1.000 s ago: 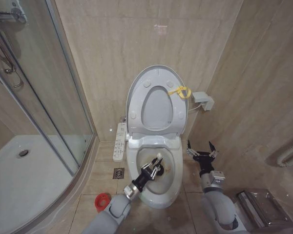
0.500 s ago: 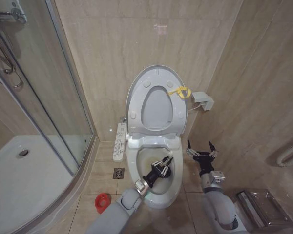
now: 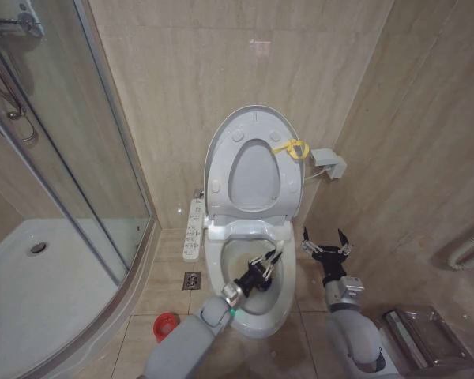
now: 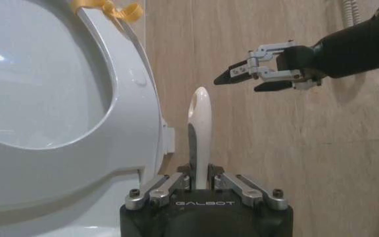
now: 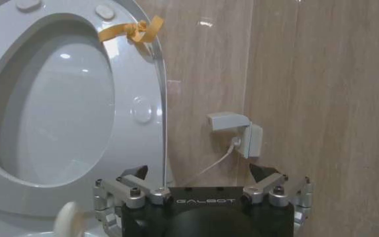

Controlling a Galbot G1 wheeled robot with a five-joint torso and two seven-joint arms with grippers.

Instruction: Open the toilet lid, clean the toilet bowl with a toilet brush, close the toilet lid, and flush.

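Clamping the toilet brush (image 4: 199, 123), left gripper (image 3: 262, 267) fingers work beside right gripper (image 3: 326, 243), fingers apart.

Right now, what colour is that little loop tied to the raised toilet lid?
Yellow. The loop sits at the edge of the toilet lid, clearest in the right wrist view.

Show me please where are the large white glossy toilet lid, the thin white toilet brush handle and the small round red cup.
Large white glossy toilet lid (image 3: 221, 150), head view, on its raised underside.
Thin white toilet brush handle (image 4: 199, 123), left wrist view, on the shaft above the fingers.
Small round red cup (image 3: 166, 324), head view, on its rim.
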